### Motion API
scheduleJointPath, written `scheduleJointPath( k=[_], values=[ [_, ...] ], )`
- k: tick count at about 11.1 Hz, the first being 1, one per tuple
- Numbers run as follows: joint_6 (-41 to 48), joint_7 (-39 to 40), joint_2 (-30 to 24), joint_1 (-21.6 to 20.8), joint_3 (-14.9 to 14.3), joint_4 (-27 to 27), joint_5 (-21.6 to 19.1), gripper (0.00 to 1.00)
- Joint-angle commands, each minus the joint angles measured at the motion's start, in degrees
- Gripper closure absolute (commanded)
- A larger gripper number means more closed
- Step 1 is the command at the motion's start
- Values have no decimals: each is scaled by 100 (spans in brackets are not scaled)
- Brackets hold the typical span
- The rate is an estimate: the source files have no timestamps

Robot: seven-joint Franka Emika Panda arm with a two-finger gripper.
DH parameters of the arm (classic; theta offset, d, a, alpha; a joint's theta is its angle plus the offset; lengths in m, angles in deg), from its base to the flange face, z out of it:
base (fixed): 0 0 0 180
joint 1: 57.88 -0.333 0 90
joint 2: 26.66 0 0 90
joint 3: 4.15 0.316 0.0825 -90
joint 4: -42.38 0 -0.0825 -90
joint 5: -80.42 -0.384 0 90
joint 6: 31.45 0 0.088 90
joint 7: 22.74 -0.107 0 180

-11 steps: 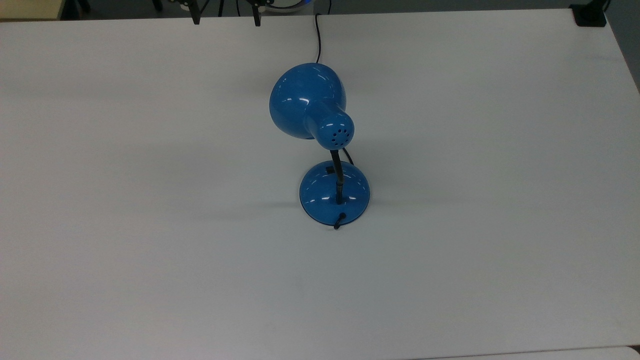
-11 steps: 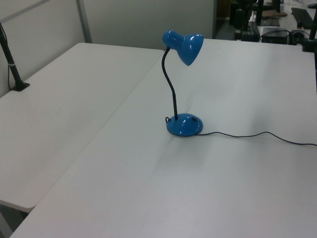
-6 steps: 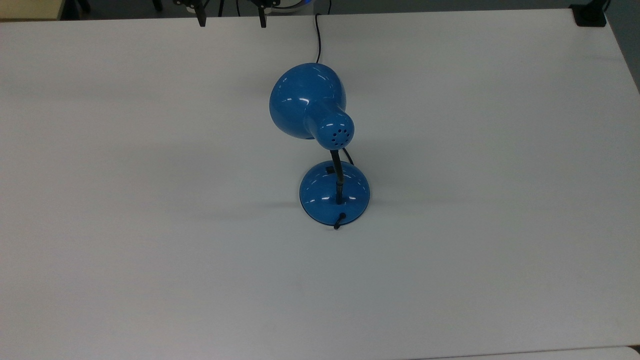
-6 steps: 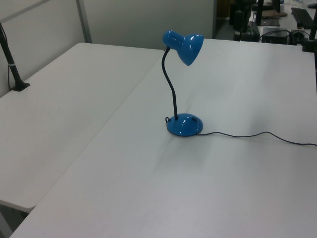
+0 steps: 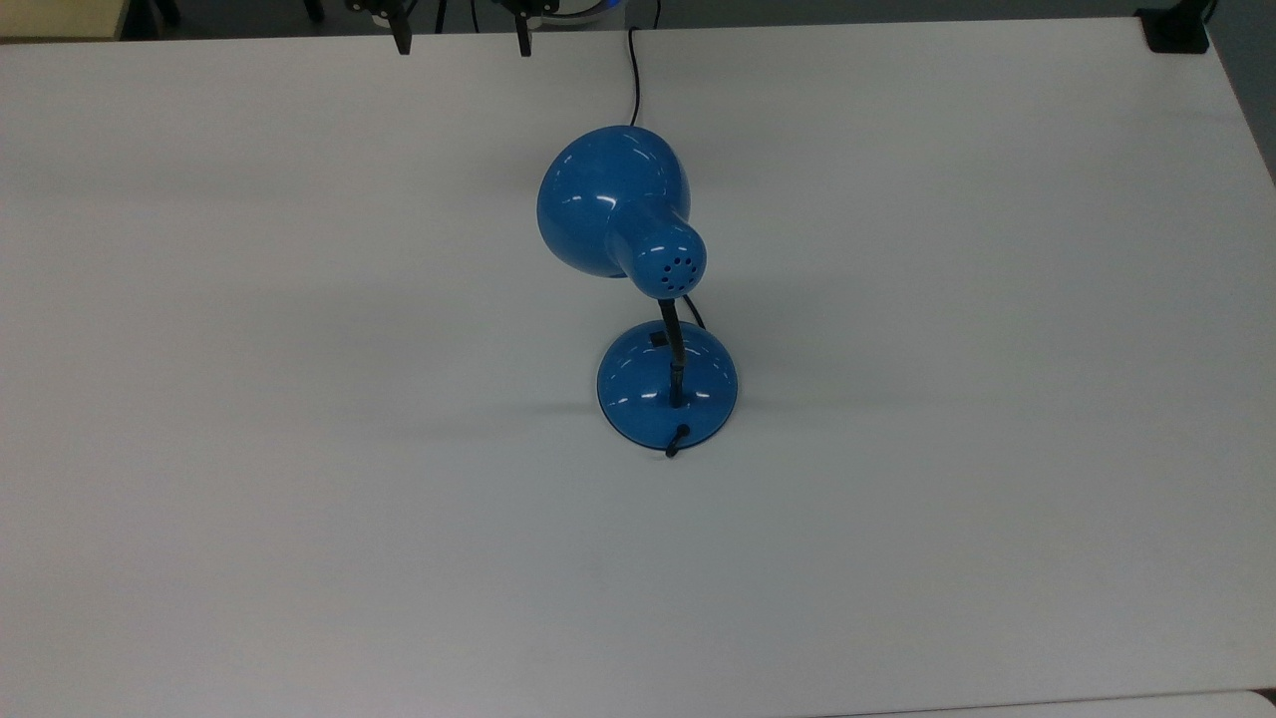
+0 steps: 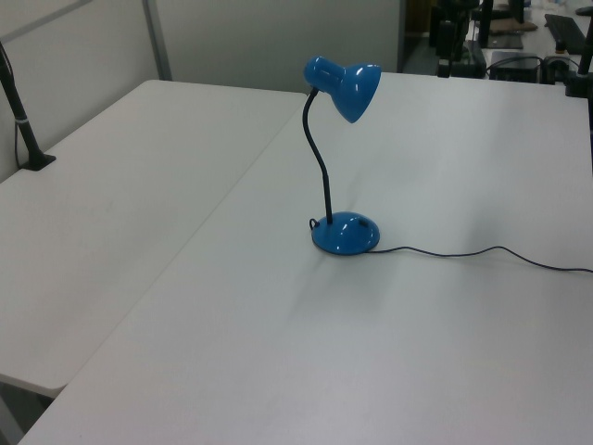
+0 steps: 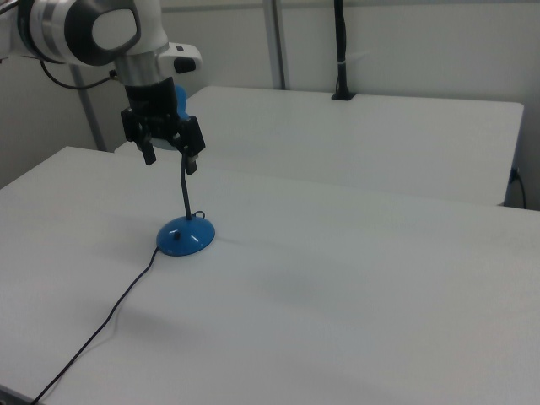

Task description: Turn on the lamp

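Observation:
The lamp stands mid-table: its glossy blue shade (image 5: pixel 613 199) with vent holes leans toward the top view's upper edge, above the round blue base (image 5: pixel 666 391). A small black switch (image 5: pixel 656 339) sits on the base's far side, partly behind the black gooseneck (image 5: pixel 672 349). The cord (image 5: pixel 633 75) runs off the far edge. My gripper (image 5: pixel 462 42) hangs open at that far edge, well apart from the lamp. In the right view the gripper (image 7: pixel 170 163) is open in front of the shade, high above the base (image 7: pixel 186 237). In the left view the shade (image 6: pixel 347 83) faces right and shows no glow.
The cord (image 6: pixel 482 252) trails across the table toward the left view's right. A second white table (image 6: pixel 102 195) adjoins on the left view's left, with a black clamped pole (image 6: pixel 20 116). A black clamp (image 5: pixel 1176 30) sits at the top view's upper right corner.
The two fingertips at the top view's upper edge have shifted slightly to the right. The lamp and cord have not moved.

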Motion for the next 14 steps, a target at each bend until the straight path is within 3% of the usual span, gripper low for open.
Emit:
scheduleJointPath(
  k=[1,3,5,6,7,9,10,14],
  values=[
    [263,1662,-16,-10,-18,72,-110,0],
    [667,3144,-33,25,-54,64,-93,0],
    [791,3080,-42,-19,-19,134,-75,0],
    [687,3088,-34,-36,-1,309,-75,6],
    [294,3036,1,-106,8,528,-127,39],
    [-313,2040,132,-238,34,740,-172,89],
    [-708,1512,238,-378,95,854,-172,100],
    [-3167,41,651,-554,491,1837,-172,100]
  ],
)
